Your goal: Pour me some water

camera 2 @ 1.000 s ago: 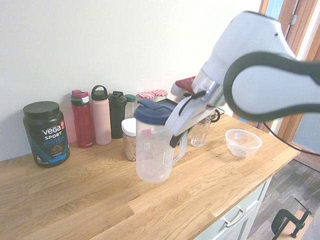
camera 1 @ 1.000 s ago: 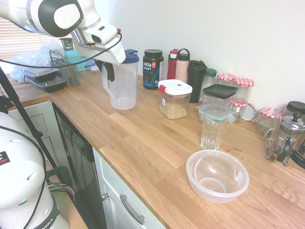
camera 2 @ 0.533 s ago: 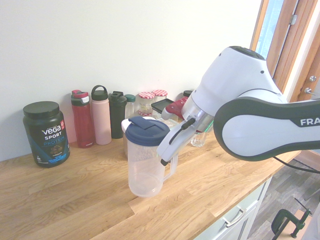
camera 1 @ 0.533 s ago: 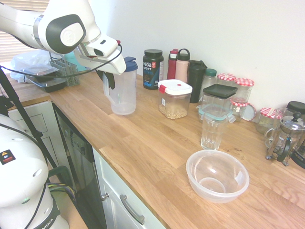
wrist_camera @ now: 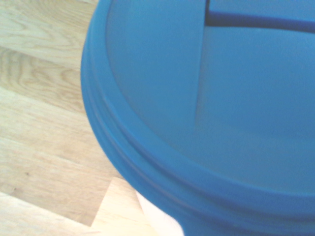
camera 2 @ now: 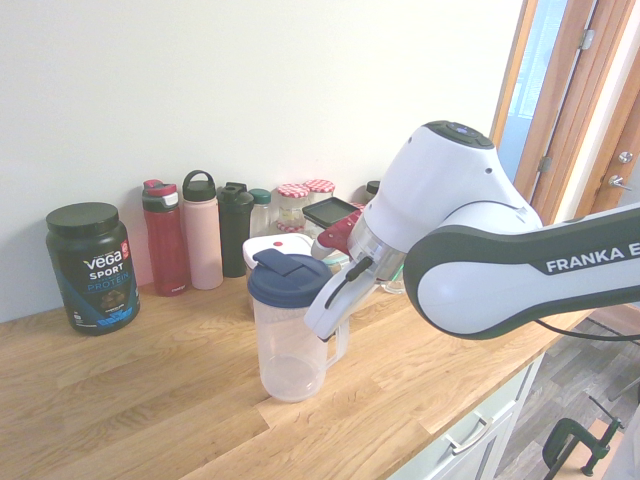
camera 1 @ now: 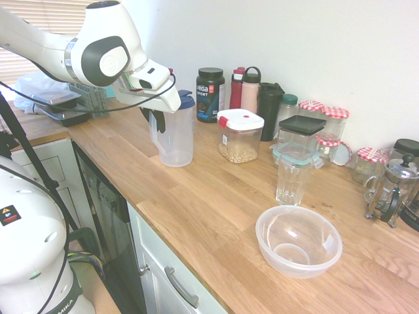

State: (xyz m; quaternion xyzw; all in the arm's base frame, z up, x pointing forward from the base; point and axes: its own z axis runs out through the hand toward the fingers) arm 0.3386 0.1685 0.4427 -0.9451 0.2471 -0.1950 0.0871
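So the white two-finger gripper is closed on the handle of the clear plastic pitcher with a blue lid. Pitcher's upright at the left of the wooden counter in the first exterior view, with the tall clear drinking glass well apart from it.

In the first exterior view, a clear container of beige pieces stands on the worktop, its white lid marked red. Reckoned from it, a black protein tub (Vega Sport, by its label) is at eleven o'clock. The red bottle is at twelve, the pink bottle just beside it toward one, and the black shaker at two. Jars with red-checked lids lie toward three, a French press near four, a translucent bowl at five, and stacked black trays at nine.
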